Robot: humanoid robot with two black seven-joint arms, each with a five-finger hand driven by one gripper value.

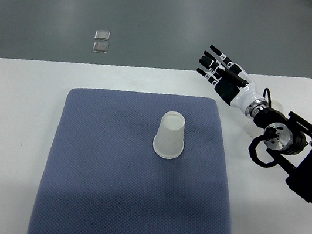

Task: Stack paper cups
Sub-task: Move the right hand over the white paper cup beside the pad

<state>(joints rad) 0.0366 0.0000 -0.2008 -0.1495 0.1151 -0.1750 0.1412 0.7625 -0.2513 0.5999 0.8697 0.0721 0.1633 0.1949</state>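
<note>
A white paper cup [170, 135] is standing upside down, wide rim down, a little above the middle of a blue-grey mat [97, 191] that is covering much of the white counter [11, 130]. Bare mat is lying open all round the cup. The right hand [222, 74] is hovering past the mat's far right corner, near the counter's far edge, fingers [210, 61] stretched out and holding nothing. Its arm [293, 150] is reaching in over the counter's right side.
</note>
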